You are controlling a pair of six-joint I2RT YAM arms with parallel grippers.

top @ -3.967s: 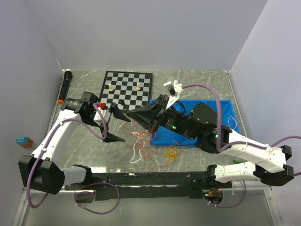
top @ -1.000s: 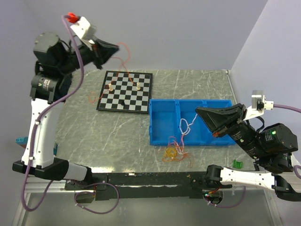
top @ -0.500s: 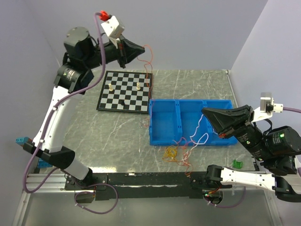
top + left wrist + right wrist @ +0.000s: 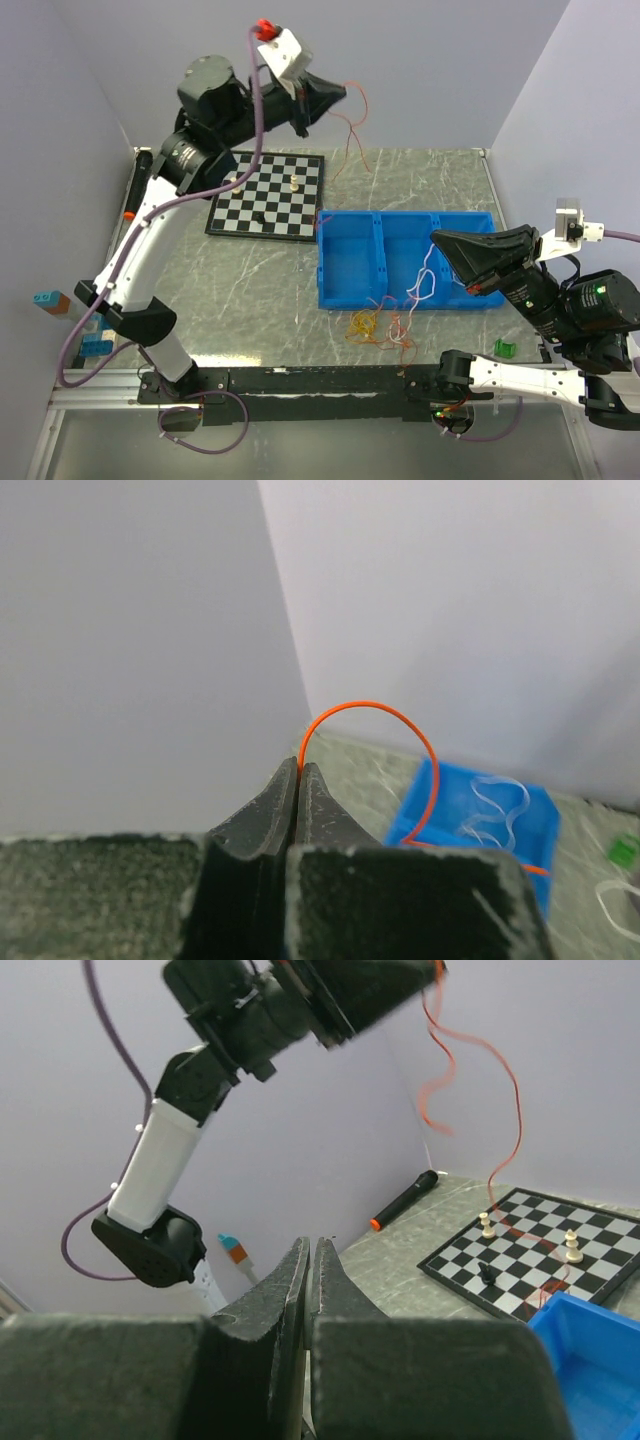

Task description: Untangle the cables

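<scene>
Cables sit in 4 places here. The left gripper [image 4: 299,767] is raised high above the far side of the table [image 4: 240,280]. Its 2 fingers are pressed together on an orange cable [image 4: 370,703]. That cable leaves the tips, arches over and hangs in loose waves in front of the back wall, dropping toward the chessboard [image 4: 262,197]. I cannot tell where its lower end lies.

The right gripper [image 4: 437,240] hovers over the right part of the blue tray [image 4: 400,215], jaws closed with no gap showing. From above, a white cable [image 4: 422,280] runs from its tips down into the tray and curls in loops near the front wall. The wrist camera does not show the cable between the fingers.

Another white cable lies in the tray's right compartment, and the rest lie in a small heap [image 4: 365,325] of yellow and orange loops on the table, just in front of the tray. A few thin pale and reddish strands [image 4: 400,335] trail beside it on the right.

The chessboard lies flat at the far left of the tray, their corners nearly touching, and 3 pieces [image 4: 572,1245] stand on it, 2 white and 1 black. A black microphone [image 4: 405,1200] with an orange end lies by the table's left edge. A small green thing [image 4: 503,348] sits near the right arm.
</scene>
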